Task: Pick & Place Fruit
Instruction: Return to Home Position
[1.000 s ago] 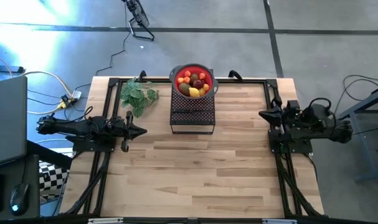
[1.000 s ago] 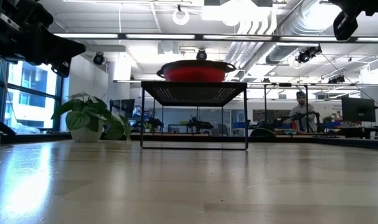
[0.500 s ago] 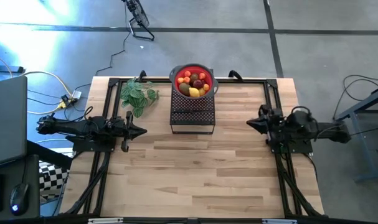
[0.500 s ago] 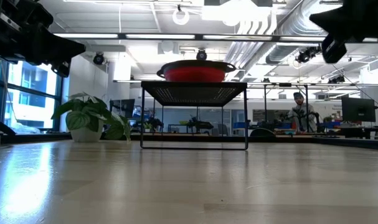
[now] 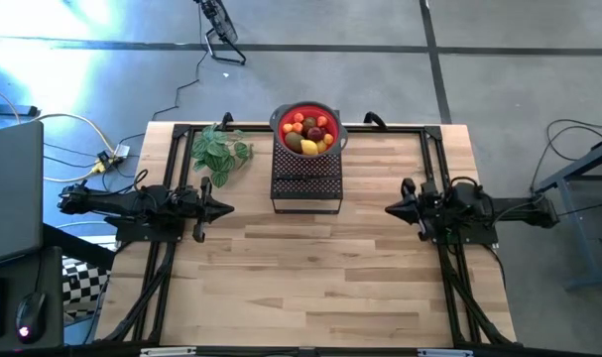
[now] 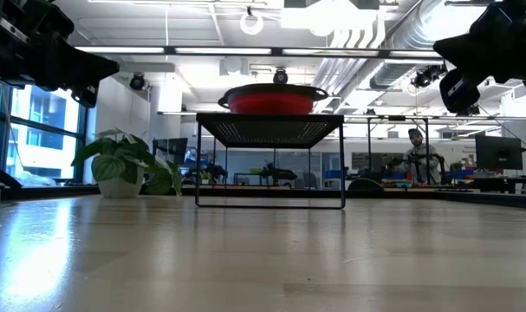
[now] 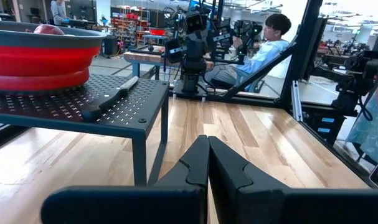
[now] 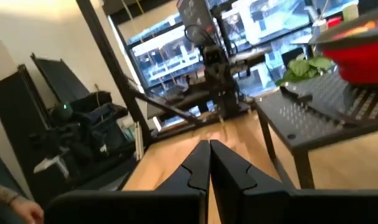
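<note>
**A:** What has changed over the last second?

**B:** Only the right arm. A second ago the right gripper [image 5: 390, 209] sat farther from the black mesh stand [image 5: 305, 193] and nearer the stand's back half. Now it has slid forward and inward. It is level with the stand's front edge, well off to the stand's right, and its tip points toward the stand. In the low view the arm hangs lower and closer in than it did.

**A:** Are its fingers wide or narrow?

**B:** Pressed together, with nothing between them. Its wrist view shows the two dark tips meeting.

**A:** And the left gripper [image 5: 224, 209]?

**B:** It has not shifted. It is still level with the stand's front edge, out to the stand's left and pointing at it. Its fingers are also closed tight and empty.

**A:** Where is the fruit [image 5: 307, 134]?

**B:** It is heaped in the red strainer bowl [image 5: 277, 123], which rests on the back part of the stand's top, just as it did a second ago. Yellow, red, orange and olive pieces show from above.

**A:** Is anything else on the stand?

**B:** A black-handled knife [image 7: 111, 102] lies flat on the mesh in front of the bowl. A leafy plant [image 5: 219, 152] stands just left of the stand, at its back corner. The table [image 5: 310, 288] in front of the stand looks the same as before.
</note>
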Controlling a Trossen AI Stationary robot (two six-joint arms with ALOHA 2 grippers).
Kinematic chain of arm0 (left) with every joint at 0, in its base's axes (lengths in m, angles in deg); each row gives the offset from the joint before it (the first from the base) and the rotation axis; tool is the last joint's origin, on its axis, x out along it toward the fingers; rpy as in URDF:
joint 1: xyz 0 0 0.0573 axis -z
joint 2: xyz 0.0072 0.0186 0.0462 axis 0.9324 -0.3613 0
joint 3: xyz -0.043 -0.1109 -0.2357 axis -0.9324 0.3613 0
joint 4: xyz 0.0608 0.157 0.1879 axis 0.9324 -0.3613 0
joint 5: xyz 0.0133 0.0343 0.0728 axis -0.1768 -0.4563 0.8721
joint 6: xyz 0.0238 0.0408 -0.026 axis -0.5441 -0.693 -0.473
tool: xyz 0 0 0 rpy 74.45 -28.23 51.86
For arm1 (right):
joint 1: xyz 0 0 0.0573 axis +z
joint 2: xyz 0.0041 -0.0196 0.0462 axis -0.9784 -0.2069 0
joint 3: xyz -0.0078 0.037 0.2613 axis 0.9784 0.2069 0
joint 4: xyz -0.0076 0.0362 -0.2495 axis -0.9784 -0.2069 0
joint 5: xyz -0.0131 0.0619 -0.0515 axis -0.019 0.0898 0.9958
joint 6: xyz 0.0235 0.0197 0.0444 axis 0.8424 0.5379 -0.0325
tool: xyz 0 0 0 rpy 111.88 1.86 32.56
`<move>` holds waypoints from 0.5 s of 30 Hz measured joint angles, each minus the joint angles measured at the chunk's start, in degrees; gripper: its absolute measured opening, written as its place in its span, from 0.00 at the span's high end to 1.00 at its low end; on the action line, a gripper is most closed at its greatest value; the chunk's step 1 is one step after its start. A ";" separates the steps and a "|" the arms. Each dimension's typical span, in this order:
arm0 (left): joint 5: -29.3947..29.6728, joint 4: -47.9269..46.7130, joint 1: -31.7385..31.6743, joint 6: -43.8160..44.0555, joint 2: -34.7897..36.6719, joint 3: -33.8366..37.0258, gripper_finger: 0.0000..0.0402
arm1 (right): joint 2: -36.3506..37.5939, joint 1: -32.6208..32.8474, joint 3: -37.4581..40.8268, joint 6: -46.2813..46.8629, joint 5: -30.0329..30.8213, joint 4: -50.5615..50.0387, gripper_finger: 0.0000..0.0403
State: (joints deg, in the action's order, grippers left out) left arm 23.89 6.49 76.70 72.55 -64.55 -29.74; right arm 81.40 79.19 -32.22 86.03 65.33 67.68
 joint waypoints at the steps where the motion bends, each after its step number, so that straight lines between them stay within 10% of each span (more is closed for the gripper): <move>1: 0.00 0.00 0.00 0.00 0.00 0.00 1.00 | 0.00 0.00 -0.01 -0.04 -0.33 -0.69 0.99; 15: 0.00 -0.01 0.01 0.00 0.00 0.00 1.00 | -0.62 0.00 -0.16 -0.18 6.86 -7.24 0.99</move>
State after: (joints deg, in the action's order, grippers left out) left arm 23.89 6.47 76.71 72.55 -64.55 -29.74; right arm 80.78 79.19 -32.38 85.85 72.19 60.44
